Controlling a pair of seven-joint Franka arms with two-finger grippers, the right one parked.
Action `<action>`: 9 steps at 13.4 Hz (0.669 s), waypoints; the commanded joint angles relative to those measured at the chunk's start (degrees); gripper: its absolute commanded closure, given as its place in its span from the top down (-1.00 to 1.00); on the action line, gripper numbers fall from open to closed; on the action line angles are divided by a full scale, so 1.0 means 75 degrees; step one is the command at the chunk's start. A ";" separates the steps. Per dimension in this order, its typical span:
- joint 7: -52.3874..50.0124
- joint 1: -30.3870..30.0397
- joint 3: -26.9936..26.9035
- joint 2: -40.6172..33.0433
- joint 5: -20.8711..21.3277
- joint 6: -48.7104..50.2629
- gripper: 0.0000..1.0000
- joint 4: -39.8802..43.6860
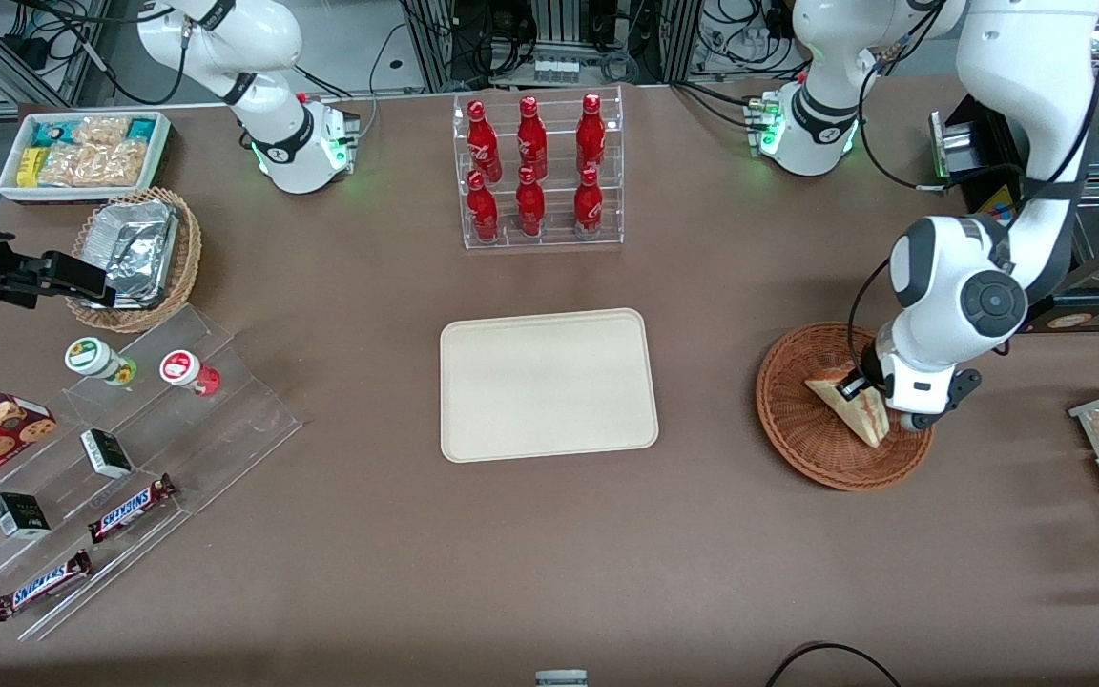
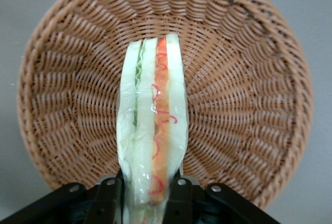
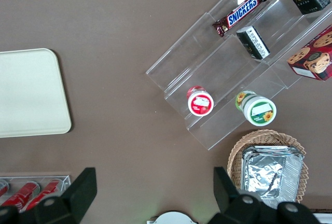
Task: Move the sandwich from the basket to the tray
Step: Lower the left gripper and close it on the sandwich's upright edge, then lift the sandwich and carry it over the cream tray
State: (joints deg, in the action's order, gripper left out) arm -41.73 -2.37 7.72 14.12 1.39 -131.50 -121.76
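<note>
Nearest the front camera, two brown-wrapped Snickers bars [image 1: 134,507] lie on a clear acrylic stepped stand [image 1: 225,429], far from the gripper toward the parked arm's end of the table. Largest of the task items is the flat cream-beige rectangular tray [image 1: 548,384] with rounded corners, well apart from the gripper toward the parked arm's end, nothing on it. Next in size, the round reddish-brown woven wicker basket [image 1: 798,420] sits directly beneath the gripper. Smallest, the triangular wedge sandwich [image 1: 855,408] of pale white bread is clamped in the left arm's black two-finger gripper [image 1: 869,386], over the basket.

The front view shows the sandwich's broad bread face and its place over about the middle of the basket. The left wrist view alone shows the sandwich [image 2: 153,141] cut edge, with green, orange and red filling layers, pinched between the two fingers [image 2: 179,198], and the basket [image 2: 249,105] weave under it. Whether the sandwich touches the basket cannot be told. The right wrist view shows part of the tray and the stand with the Snickers bars.
</note>
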 commanded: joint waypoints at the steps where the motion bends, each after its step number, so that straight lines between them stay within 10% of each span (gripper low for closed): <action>1: -0.0061 0.0150 0.0212 -0.0195 0.0165 0.1076 -1.00 0.0682; 9: 0.0010 0.2188 0.0260 0.0110 0.0166 0.1478 -1.00 0.1656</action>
State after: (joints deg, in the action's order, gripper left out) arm -41.63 10.80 10.23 13.55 2.08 -122.51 -112.62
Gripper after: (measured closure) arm 0.841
